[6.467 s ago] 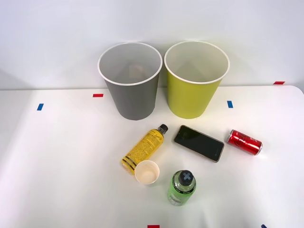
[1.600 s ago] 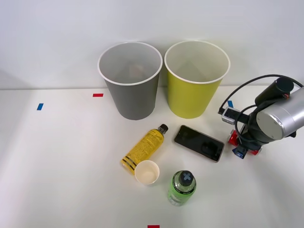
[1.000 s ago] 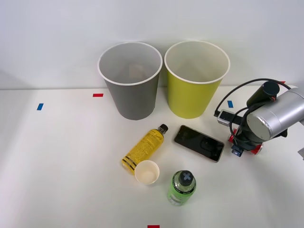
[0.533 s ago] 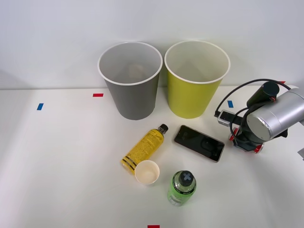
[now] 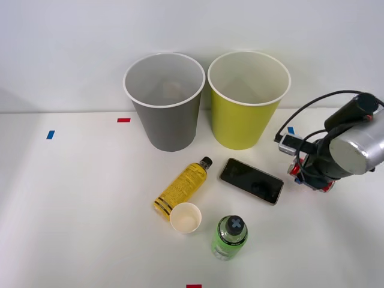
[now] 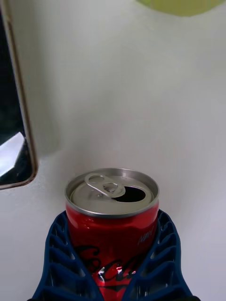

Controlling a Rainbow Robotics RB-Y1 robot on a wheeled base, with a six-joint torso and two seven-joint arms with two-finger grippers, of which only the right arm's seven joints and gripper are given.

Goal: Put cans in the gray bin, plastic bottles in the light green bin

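Beside the flat black phone [image 5: 251, 180] on the white bench [image 5: 78, 198], the right pincer [image 6: 113, 263] pinches the small red aluminium can [image 6: 112, 221]. Blue ribbed fingers [image 6: 61, 254] hug its sides, its opened silver top showing

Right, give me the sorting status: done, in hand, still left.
Done: nothing binned that I can see. In hand: the right gripper is closed on the small red aluminium soda can, right of the black phone. Left: that can into the gray bucket; the yellow bottle and green bottle into the yellow-green bucket.
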